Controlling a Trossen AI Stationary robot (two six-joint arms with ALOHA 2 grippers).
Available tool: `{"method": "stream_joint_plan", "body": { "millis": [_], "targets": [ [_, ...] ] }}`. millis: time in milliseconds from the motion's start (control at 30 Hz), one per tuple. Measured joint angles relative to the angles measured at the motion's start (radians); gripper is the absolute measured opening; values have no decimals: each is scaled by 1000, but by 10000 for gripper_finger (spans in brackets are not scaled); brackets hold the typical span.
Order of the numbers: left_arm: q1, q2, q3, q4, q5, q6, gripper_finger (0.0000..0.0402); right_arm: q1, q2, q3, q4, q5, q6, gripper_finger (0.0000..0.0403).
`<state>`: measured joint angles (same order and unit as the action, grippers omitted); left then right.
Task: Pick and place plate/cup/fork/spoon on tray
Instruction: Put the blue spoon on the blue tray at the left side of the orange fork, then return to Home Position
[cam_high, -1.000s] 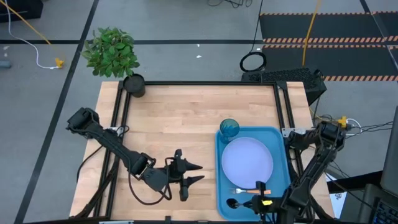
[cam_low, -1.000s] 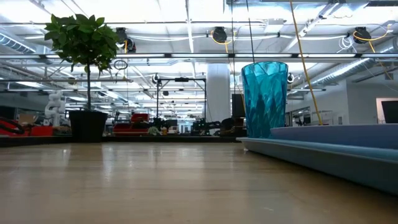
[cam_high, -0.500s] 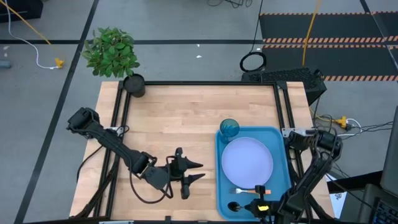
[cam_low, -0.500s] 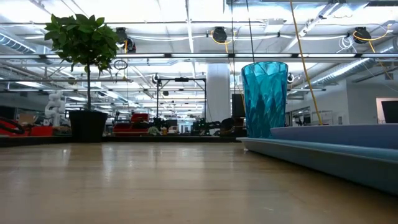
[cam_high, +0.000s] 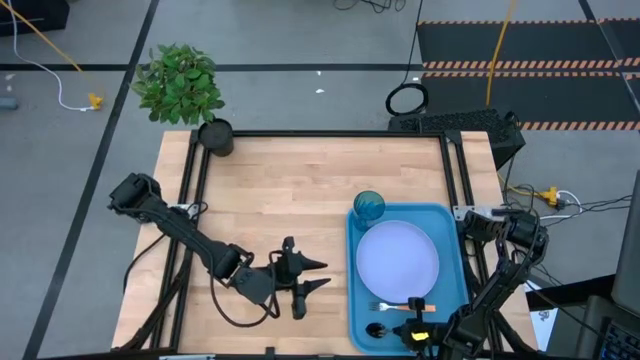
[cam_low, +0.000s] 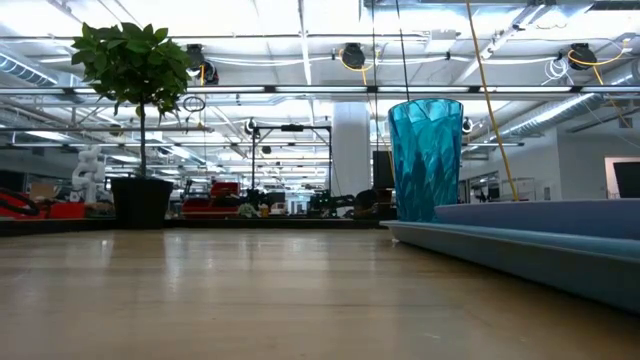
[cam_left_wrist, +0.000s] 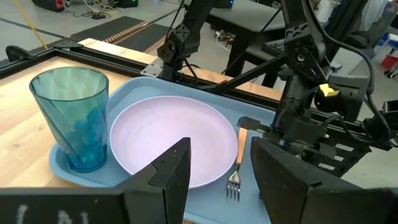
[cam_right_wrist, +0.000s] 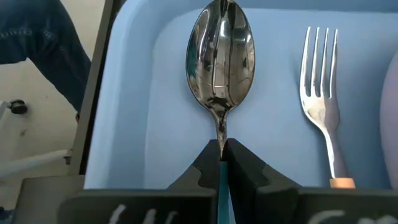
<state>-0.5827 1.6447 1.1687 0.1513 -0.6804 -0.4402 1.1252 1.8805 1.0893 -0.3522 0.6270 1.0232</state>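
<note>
The blue tray (cam_high: 358, 290) lies at the table's right. On it lie the lavender plate (cam_high: 397, 258) and the orange-handled fork (cam_high: 400, 306), and the teal cup (cam_high: 368, 206) stands upright in its far left corner. My right gripper (cam_high: 415, 335) is at the tray's near end, shut on the spoon (cam_right_wrist: 221, 59), whose bowl is over the tray's near left corner, beside the fork (cam_right_wrist: 323, 112). My left gripper (cam_high: 310, 277) is open and empty over the table, left of the tray. My right gripper pinches the spoon's thin light blue handle (cam_right_wrist: 222, 177) between its two fingers, just behind the metal neck (cam_right_wrist: 220, 134). The fingers come from the table's right and lie along the spoon. The bowl points toward the table's left, hollow side up; whether it rests on the tray, I cannot tell.
A black pot with a green plant (cam_high: 215, 135) stands at the table's far left corner. Bare wood lies between it and the tray. In the low view the cup (cam_low: 425, 160) stands at the tray's (cam_low: 520, 240) end.
My right arm has drawn a little toward the table's near edge, its gripper staying shut on the spoon at the tray's near end.
</note>
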Motion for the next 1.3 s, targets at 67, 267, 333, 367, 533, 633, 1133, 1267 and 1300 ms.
{"method": "stream_joint_plan", "body": {
  "millis": [67,267,333,367,533,633,1133,1267,1300],
  "targets": [
    [1,0,0,1,0,0,170,0,0,0,0,0,-8,2],
    [0,1,0,2,0,-1,170,0,0,0,-4,0,-14,2],
    [0,1,0,2,0,-1,170,0,0,0,-6,0,-14,2],
    [0,1,0,2,0,-1,170,0,0,0,-8,0,-14,2],
    [0,1,0,2,0,-2,170,0,0,0,-27,-3,-14,5],
    [0,1,0,2,0,-2,170,0,0,0,-27,-3,-14,21],
    [3,1,0,3,1,27,170,3,-121,-1,-36,1,-63,79],
    [7,1,0,3,25,111,170,3,-204,-1,-77,1,-157,77],
    [7,1,0,3,36,144,170,2,-230,-1,-94,2,-182,77]
  ]
}}
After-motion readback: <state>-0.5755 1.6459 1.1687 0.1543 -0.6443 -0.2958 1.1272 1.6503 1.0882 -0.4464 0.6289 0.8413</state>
